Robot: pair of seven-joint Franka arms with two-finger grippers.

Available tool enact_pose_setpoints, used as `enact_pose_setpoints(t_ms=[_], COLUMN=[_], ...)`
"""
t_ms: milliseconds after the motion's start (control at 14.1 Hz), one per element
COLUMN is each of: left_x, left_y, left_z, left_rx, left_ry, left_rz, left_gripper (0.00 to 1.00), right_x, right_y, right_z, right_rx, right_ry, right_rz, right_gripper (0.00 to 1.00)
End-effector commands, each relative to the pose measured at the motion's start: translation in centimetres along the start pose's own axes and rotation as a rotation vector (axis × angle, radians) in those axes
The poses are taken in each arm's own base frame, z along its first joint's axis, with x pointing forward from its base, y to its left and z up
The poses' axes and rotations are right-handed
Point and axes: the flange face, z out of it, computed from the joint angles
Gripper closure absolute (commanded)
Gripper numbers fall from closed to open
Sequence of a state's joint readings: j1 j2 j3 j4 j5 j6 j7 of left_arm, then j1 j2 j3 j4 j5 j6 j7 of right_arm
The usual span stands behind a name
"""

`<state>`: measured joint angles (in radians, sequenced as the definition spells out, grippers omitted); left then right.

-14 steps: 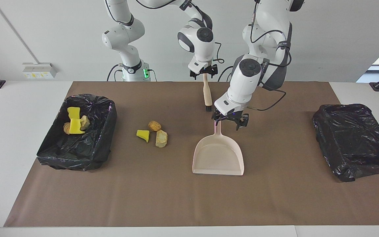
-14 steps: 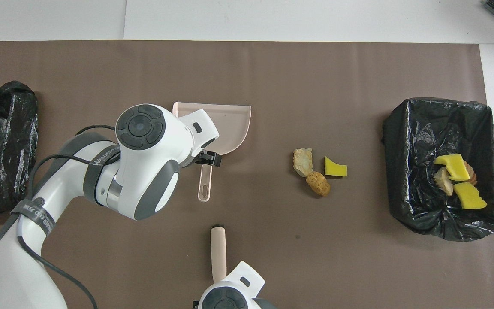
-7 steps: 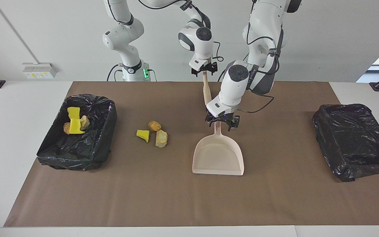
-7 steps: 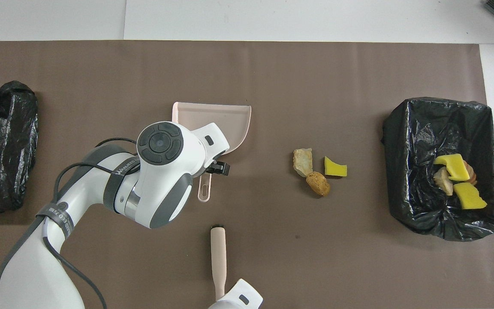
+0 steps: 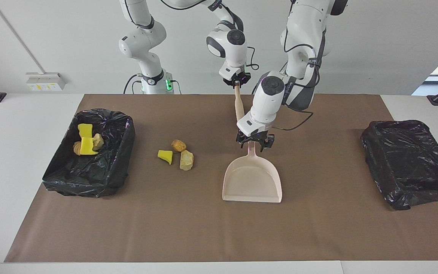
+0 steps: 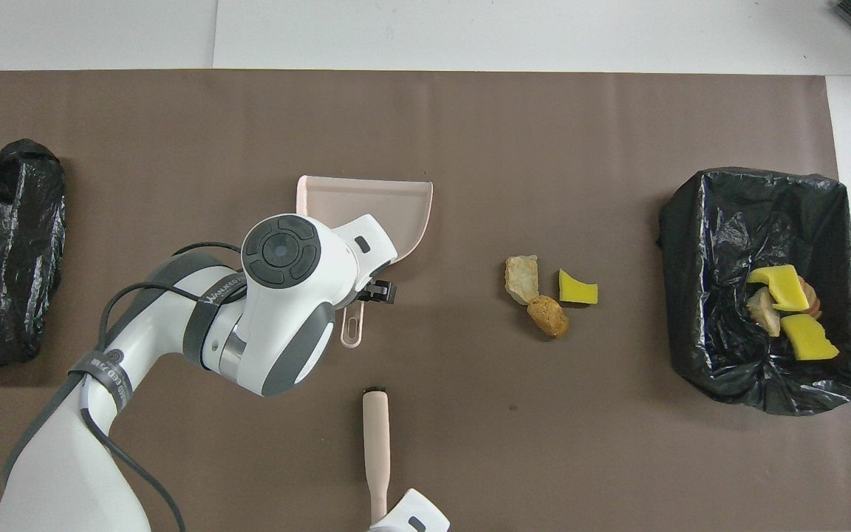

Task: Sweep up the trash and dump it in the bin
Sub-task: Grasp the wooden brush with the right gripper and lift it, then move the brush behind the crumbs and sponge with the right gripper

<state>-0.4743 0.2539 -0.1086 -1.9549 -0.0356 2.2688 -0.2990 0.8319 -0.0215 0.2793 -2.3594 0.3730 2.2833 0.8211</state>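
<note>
Small yellow and tan trash pieces [image 5: 86, 142] lie in the black-lined bin [image 5: 122, 160]; three [image 5: 177, 155] rest on the brown mat. The right gripper [image 5: 237, 82] is clamped on the beige brush handle [image 5: 238, 104]. The left gripper [image 5: 254, 141] straddles the pale pink dustpan [image 5: 252, 179] handle; grip unclear.

Glossy crinkled plastic bin liner [image 5: 105, 167]; matt paper mat [image 5: 203, 228]

White rounded arm shells, grey joint bands, black cables, small black claws, green base light
</note>
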Motion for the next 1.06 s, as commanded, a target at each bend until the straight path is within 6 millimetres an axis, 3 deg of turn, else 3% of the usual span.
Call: enact_pose_setpoints(t_ms=[0, 142, 355, 426, 710, 852, 994], left_x=[-0.3, -0.5, -0.5, -0.1, 1.4, 2.2, 3.2], left_y=[0.1, 0.0, -0.3, -0.8, -2.5, -2.5, -2.3], left_z=[0.4, 0.4, 0.4, 0.1, -3.5, -4.3, -5.0], left_rx=[0.005, 0.010, 0.016, 0.016, 0.079, 0.109, 0.104], left_ry=[0.022, 0.007, -0.008, -0.005, 0.007, 0.023, 0.039], left_rz=[-0.010, -0.010, -0.016, -0.025, 0.013, 0.109, 0.224], left_gripper=[0.31, 0.47, 0.91, 0.97, 1.00, 1.00, 1.00], right_x=[0.4, 0.9, 0.4, 0.5, 2.3, 5.0, 7.8], right_y=[0.0, 1.0, 3.8, 5.2, 11.5, 15.6, 19.5], right_z=[-1.9, -4.2, -8.7, -10.4, -15.2, -17.1, -17.8], right_rx=[0.045, 0.040, -0.023, -0.044, -0.122, -0.167, -0.282], right_ry=[0.020, 0.028, 0.048, 0.052, 0.039, 0.035, 0.060], right_rz=[0.066, 0.078, 0.058, 0.054, 0.004, -0.027, -0.083], right_gripper=[1.00, 1.00, 1.00, 1.00, 1.00, 1.00, 1.00])
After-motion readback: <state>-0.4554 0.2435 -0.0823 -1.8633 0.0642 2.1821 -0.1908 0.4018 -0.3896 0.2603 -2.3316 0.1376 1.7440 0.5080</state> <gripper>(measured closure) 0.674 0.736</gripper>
